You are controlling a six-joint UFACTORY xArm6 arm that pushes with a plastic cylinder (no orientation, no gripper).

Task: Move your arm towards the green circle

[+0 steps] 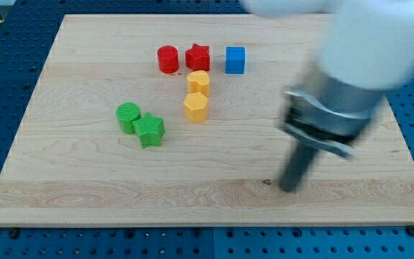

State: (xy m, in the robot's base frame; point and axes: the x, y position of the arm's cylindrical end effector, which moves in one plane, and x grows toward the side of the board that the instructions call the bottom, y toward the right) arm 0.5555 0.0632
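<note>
The green circle point(128, 116) lies on the wooden board point(85, 180) at the view's left of centre. A green star point(149, 130) touches its lower right side. My tip point(288, 188) rests on the board at the view's lower right, far to the right of the green circle and a little lower. No block is near the tip. The arm above it is blurred.
A red circle point(167, 59), a red star point(198, 57) and a blue cube point(235, 60) stand in a row near the view's top. Two yellow blocks point(198, 83) point(195, 107) sit one below the other under the red star.
</note>
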